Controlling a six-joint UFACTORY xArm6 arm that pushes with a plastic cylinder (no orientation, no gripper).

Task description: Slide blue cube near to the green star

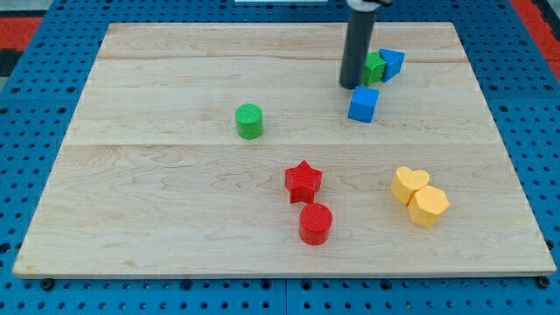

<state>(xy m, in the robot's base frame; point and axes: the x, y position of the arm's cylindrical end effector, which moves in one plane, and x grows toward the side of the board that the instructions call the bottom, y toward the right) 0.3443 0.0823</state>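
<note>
The blue cube (363,104) lies on the wooden board (175,219), toward the view's upper right. Just above it, the green star (374,68) is partly hidden behind my rod, with another blue block (391,63) touching its right side. My tip (351,86) rests on the board just left of the green star and just above-left of the blue cube, very close to both.
A green cylinder (249,121) stands left of centre. A red star (304,181) and a red cylinder (316,223) sit low in the middle. Two yellow blocks, a heart (409,185) and a hexagon (429,206), touch at the lower right.
</note>
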